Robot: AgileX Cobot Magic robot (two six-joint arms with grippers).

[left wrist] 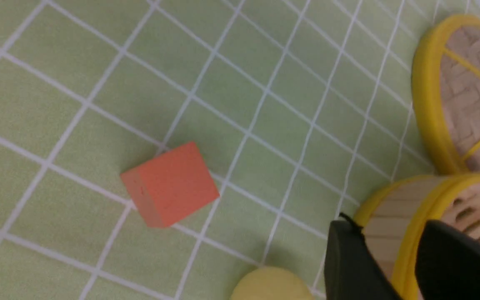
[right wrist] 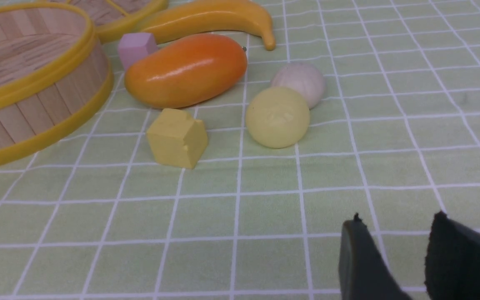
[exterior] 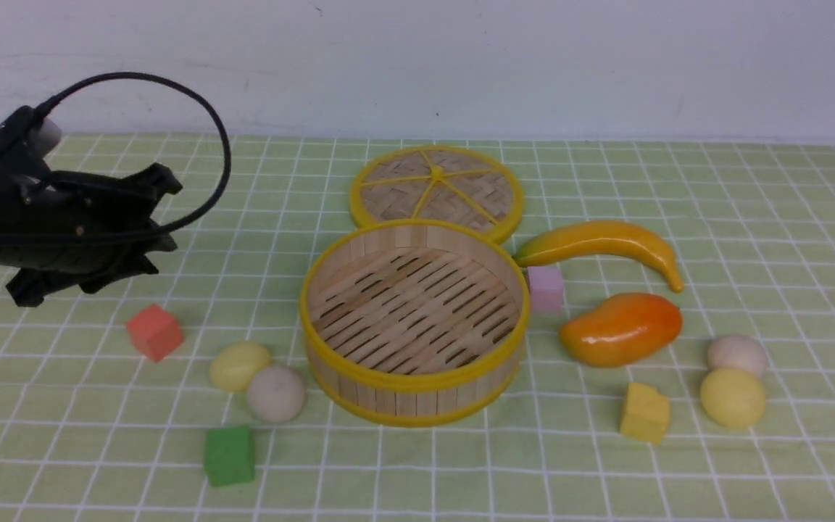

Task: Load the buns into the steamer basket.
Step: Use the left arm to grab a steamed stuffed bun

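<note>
My left gripper [left wrist: 386, 225] and right gripper [right wrist: 396, 221] gape, empty. Lower left in the front view, a pale yellow bun [exterior: 239, 365] lies just beside an off-white bun [exterior: 275, 393], near the steamer basket [exterior: 414, 380]; I'd straddle one squarely, sparing its neighbour

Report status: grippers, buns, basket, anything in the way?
Left gripper open, empty; right gripper same. Basket empty; four buns outside, two each side. Mango between right pair and basket.
</note>
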